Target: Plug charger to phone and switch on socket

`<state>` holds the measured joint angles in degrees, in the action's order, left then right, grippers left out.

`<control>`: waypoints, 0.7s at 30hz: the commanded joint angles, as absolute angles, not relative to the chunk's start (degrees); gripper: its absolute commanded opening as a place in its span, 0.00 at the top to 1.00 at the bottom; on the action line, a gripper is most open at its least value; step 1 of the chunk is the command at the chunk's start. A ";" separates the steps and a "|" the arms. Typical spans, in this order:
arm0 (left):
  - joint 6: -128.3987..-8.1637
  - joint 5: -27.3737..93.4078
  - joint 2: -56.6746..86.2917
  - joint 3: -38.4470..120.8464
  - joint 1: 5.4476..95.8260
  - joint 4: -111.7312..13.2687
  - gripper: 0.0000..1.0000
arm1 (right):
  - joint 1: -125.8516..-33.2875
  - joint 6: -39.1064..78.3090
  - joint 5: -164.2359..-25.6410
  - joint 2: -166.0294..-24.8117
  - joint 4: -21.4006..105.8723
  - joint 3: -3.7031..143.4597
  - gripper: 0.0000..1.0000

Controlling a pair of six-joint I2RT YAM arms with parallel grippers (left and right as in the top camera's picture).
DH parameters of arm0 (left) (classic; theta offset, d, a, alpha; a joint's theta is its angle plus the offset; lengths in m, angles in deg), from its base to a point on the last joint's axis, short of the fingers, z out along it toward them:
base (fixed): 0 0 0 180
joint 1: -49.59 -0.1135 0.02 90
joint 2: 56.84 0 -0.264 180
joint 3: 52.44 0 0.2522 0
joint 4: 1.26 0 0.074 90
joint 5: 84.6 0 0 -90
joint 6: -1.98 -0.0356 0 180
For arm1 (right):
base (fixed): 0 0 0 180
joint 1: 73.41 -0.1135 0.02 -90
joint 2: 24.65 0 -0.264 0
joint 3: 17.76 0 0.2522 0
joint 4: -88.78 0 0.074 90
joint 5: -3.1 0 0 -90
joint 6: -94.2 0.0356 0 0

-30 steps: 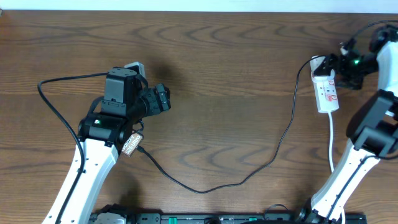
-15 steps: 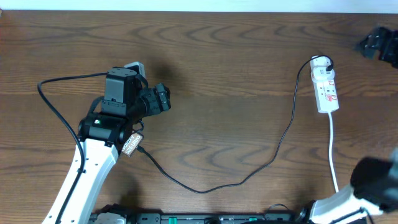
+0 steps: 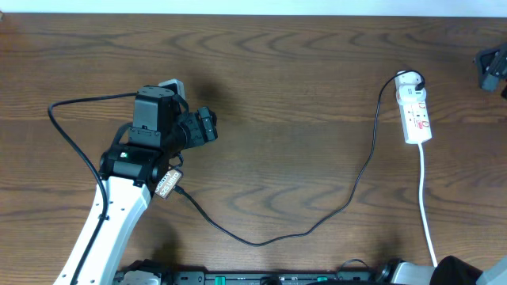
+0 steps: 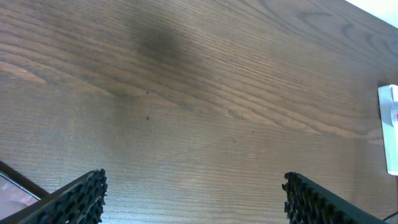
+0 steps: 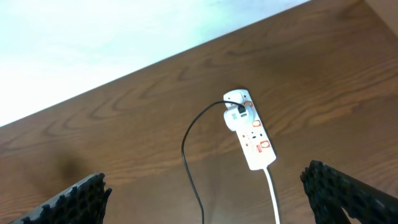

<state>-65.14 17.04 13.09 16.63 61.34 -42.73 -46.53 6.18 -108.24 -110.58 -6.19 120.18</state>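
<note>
The phone point(image 3: 167, 183) lies under my left arm; only a lettered corner shows, and its edge shows in the left wrist view point(image 4: 13, 188). The charger point(image 3: 348, 198) runs from that corner across the table to the socket point(image 3: 417, 115). I cannot tell whether its tip is in the phone. In the right wrist view the charger point(image 5: 188, 155) is plugged into the far end of the socket point(image 5: 255, 140). My left gripper point(image 4: 194, 180) is open and empty above bare wood point(image 3: 204, 125). My right gripper point(image 5: 205, 180) is open, empty and high above the socket.
Part of my right arm point(image 3: 493, 70) shows at the overhead view's right edge. The socket's white cord point(image 3: 425, 206) runs toward the front edge. A thicker black arm cable point(image 3: 71, 119) loops left of my left arm. The table's far edge point(image 5: 124, 74) meets a white surface.
My right gripper was at the far end of the socket a second ago. It has lifted away to the right, almost out of the overhead view. The left arm has not moved.
</note>
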 commanded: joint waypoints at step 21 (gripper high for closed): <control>-65.91 15.05 12.61 17.79 61.51 -46.12 0.11 | -46.73 6.97 -108.00 -109.94 -7.11 120.53 0.01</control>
